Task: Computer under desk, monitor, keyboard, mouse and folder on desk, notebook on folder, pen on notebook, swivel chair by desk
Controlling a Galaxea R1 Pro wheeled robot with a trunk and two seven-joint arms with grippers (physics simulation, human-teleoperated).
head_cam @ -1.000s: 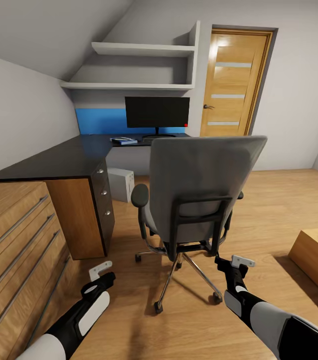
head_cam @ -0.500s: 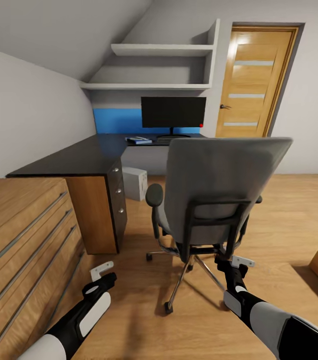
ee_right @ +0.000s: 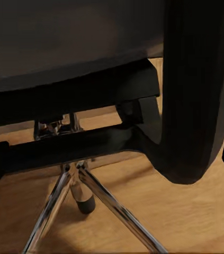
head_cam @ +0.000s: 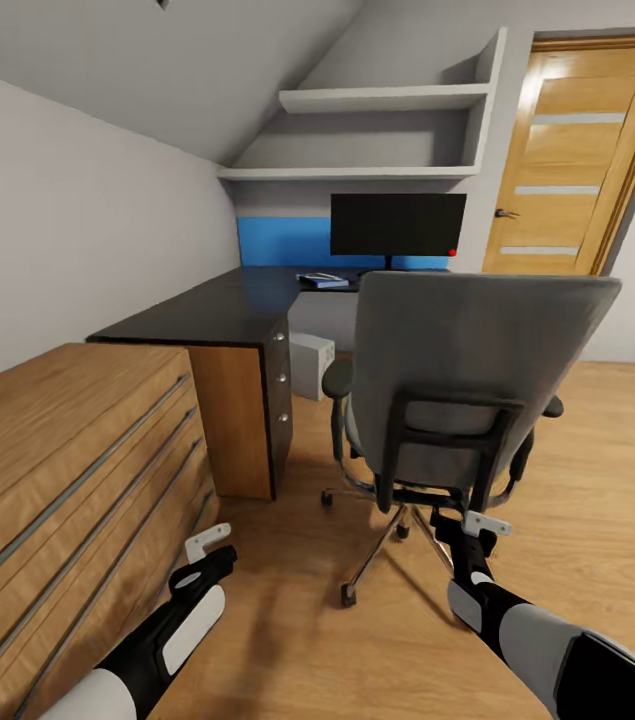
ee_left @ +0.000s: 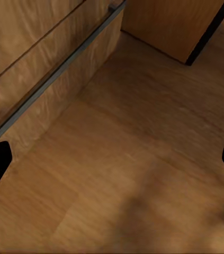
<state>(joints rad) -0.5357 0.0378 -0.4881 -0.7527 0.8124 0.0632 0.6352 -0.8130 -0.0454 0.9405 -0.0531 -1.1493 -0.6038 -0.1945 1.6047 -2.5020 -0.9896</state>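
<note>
Two arms hang low and forward, nothing carried: the left end effector [head_cam: 202,555] hovers over bare floor [ee_left: 143,159] beside the wooden dresser [head_cam: 67,450], fingers spread wide at the left wrist view's edges; the right end effector [head_cam: 472,528] sits just behind the swivel chair [head_cam: 472,370], also spread wide, its camera looking at the chair's back frame and chrome base [ee_right: 80,196]. Step in hand looks like the approach to the chair, likely for the folder on its seat, but the backrest hides the seat so the folder can't be confirmed. Monitor [head_cam: 397,225] stands on the dark surface [head_cam: 207,310] at the far wall; a blue flat item [head_cam: 322,281] lies just left of its stand, too small to name. A white box, probably the computer [head_cam: 312,365], sits under the surface. Next move calls for getting round the backrest to reach the seat. Room: open floor on the chair's right toward the door [head_cam: 577,160]; the left is tighter, a narrow lane between chair, drawer unit [head_cam: 277,400] and dresser. Chair casters could roll if nudged.
</note>
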